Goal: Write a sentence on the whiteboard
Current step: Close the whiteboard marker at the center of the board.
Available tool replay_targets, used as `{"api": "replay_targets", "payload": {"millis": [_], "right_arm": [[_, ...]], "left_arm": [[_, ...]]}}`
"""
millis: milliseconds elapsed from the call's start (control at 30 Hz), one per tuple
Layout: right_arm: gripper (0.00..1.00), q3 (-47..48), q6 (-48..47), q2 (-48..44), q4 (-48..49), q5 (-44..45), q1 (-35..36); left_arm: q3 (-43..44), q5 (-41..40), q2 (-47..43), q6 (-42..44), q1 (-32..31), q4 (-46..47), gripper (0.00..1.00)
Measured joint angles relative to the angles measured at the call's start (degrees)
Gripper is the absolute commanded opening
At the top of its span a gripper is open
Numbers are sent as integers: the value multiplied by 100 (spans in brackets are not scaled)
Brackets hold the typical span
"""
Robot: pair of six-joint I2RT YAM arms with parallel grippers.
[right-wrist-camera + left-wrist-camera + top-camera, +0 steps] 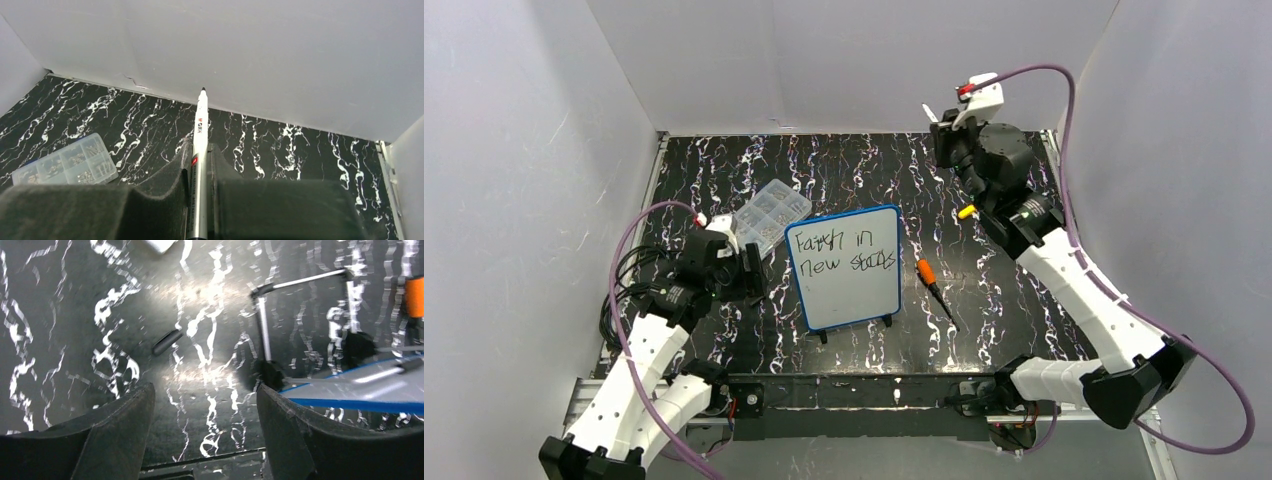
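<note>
Two arms flank the whiteboard (849, 295). At far left, the left gripper (751, 270) sits low, just beside the board's left edge. Its jaws are wide with nothing between them, and its wrist view shows the table (60, 340) and a small dark cylinder (167, 341) ahead. Behind it lies a clear box (771, 214).

At centre, the board stands on its feet with its face tilted up. Its long axis runs near to far, the far end leaning slightly left. The sentence (839, 252) fills the upper half in two black lines running left to right; the lower half is blank. A screwdriver (934, 284) lies to the right.

At far right, the right gripper (946, 128) is clamped on a marker (201, 125), raised near the back wall and well apart from the board, with the tip pointing away from it. Writing looks finished or paused. What may remain is picking up the cap and capping the marker.
</note>
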Motion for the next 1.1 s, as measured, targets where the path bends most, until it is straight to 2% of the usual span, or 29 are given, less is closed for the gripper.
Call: {"api": "replay_targets", "payload": {"millis": [133, 267, 433, 567, 800, 1100], "right_arm": [[1, -328, 380, -240, -7, -560, -527], [1, -756, 612, -579, 13, -885, -708], [1, -1316, 780, -1034, 0, -1075, -732], [1, -1617, 820, -1419, -46, -1117, -734], [1, -1685, 815, -1952, -127, -1117, -765], [1, -1694, 804, -2041, -149, -1108, -765]], "left_arm": [[-267, -413, 181, -352, 4, -227, 61], [-321, -511, 955, -378, 39, -195, 53], [-315, -380, 2253, -223, 186, 79, 51], [-271, -332, 2940, -111, 334, 190, 50], [-70, -190, 3442, 223, 439, 450, 47], [173, 157, 3982, 684, 446, 673, 41]]}}
